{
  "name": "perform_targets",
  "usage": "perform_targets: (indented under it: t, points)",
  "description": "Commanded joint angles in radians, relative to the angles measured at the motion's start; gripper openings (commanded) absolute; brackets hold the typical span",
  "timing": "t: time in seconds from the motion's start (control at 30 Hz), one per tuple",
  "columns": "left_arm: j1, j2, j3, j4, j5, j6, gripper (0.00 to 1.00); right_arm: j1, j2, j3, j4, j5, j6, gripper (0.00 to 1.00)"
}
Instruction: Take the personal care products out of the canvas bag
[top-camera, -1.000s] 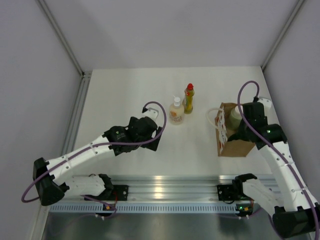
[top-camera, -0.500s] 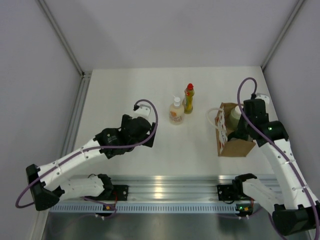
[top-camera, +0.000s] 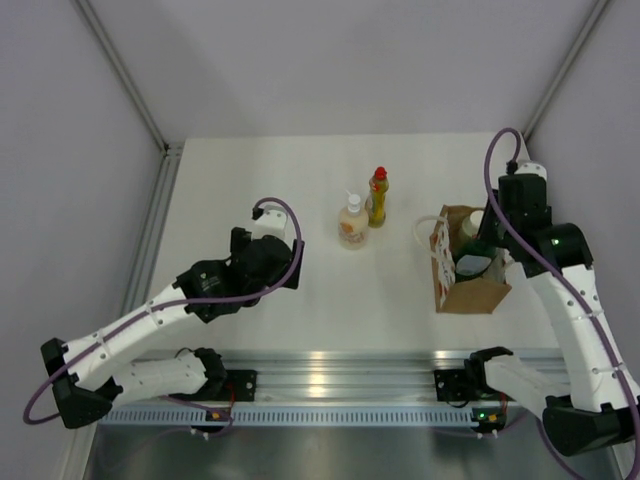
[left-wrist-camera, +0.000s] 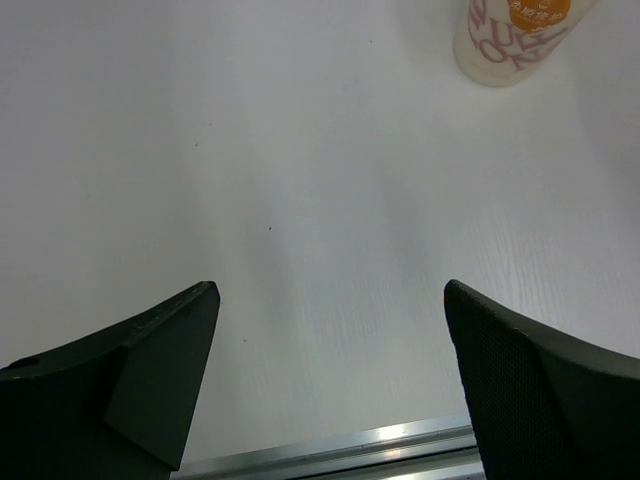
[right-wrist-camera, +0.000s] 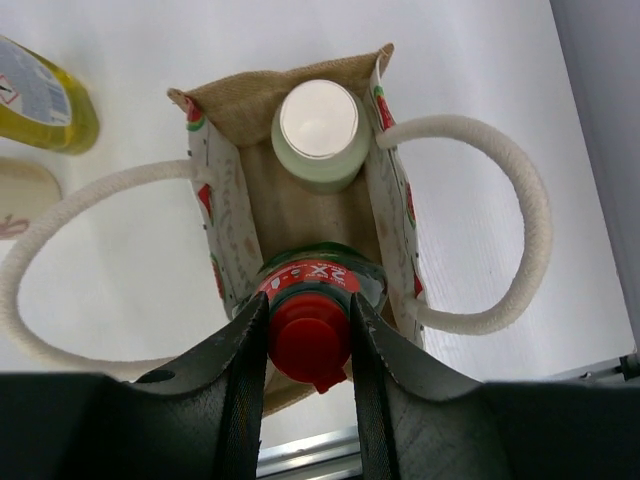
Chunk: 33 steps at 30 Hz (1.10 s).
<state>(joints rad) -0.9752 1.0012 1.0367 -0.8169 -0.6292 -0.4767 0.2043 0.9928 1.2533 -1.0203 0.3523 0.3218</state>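
Green bottle's cap (right-wrist-camera: 308, 340) clamped, hidden from above.

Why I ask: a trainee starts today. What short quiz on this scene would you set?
1. True or false: the left gripper is shut on a bottle.
2. How many bottles sit inside the small brown canvas bag?
3. The right gripper is shut on: A) nothing B) the dark green red-capped bottle C) the bag's wall.
Key: 1 false, it is open and empty; 2 two; 3 B.
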Motion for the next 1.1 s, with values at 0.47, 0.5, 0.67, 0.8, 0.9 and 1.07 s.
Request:
perform_targets:
  t: [0.47, 0.5, 0.67, 0.8, 0.9, 1.07]
  points:
    - [0.010, -0.058, -0.007, 0.004, -0.078, -0.014, 0.98, -0.009, 0.159, 0.491, -0.107, -0.105, -0.092, 0.00]
    - [0.010, -0.058, -0.007, 0.004, -0.078, -0.014, 0.98, -0.009, 0.170, 0.539, -0.116, -0.124, -0.095, 0.00]
    - [0.012, -0.064, -0.007, 0.004, -0.079, -0.014, 0.98, 0.000, 0.231, 0.656, -0.150, -0.180, -0.110, 0.00]
    - [0.012, -0.070, -0.009, 0.004, -0.081, -0.014, 0.98, 0.007, 0.282, 0.771, -0.184, -0.196, -0.121, 0.00]
    - [0.012, -0.072, -0.010, 0.004, -0.083, -0.014, 0.98, 0.012, 0.317, 0.846, -0.204, -0.223, -0.127, 0.00]
    - [0.013, -0.067, -0.010, 0.004, -0.079, -0.014, 0.98, 0.030, 0.388, 0.972, -0.241, -0.248, -0.132, 0.00]
